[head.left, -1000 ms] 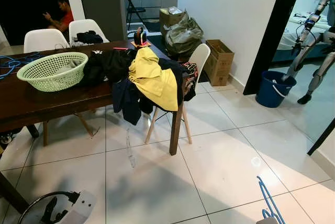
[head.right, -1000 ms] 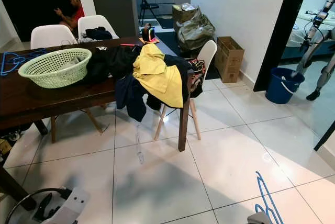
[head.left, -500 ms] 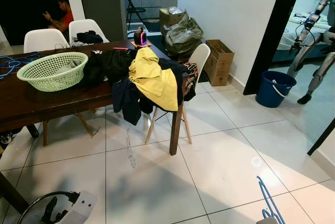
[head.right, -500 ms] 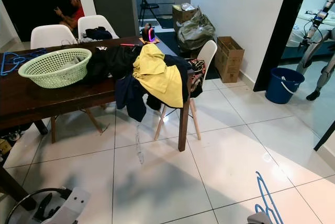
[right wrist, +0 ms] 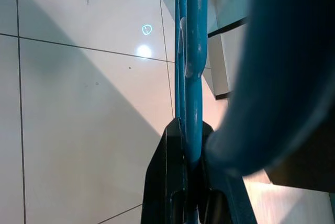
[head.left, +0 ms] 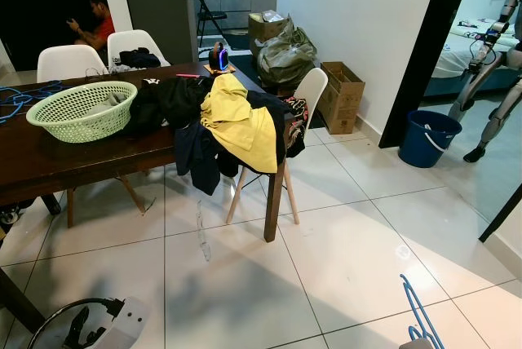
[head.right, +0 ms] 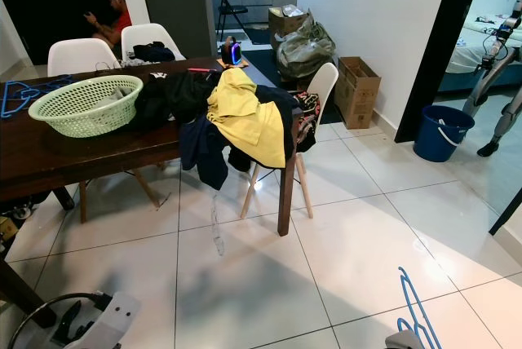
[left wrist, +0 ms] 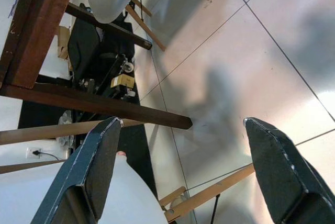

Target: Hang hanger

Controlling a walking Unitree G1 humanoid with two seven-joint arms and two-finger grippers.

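Nothing of yours has moved, only the far robot [head.left: 489, 64] shifted; your right gripper [right wrist: 189, 192] stays clamped on the blue hanger [head.left: 418, 308], long axis pointing forward, left gripper [left wrist: 178, 177] apart.

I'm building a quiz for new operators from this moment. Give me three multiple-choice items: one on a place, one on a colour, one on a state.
1. Where is the green basket?
A. on the floor
B. on the dark table
C. on a chair

2. What colour is the hanger in the right gripper?
A. blue
B. red
C. white

3. How is the left gripper?
A. shut on a hanger
B. shut on cloth
C. open, holding nothing

Answers: 1 B, the basket rests on the tabletop. 2 A, the hanger between the fingers is blue. 3 C, its fingers stand wide apart over floor.
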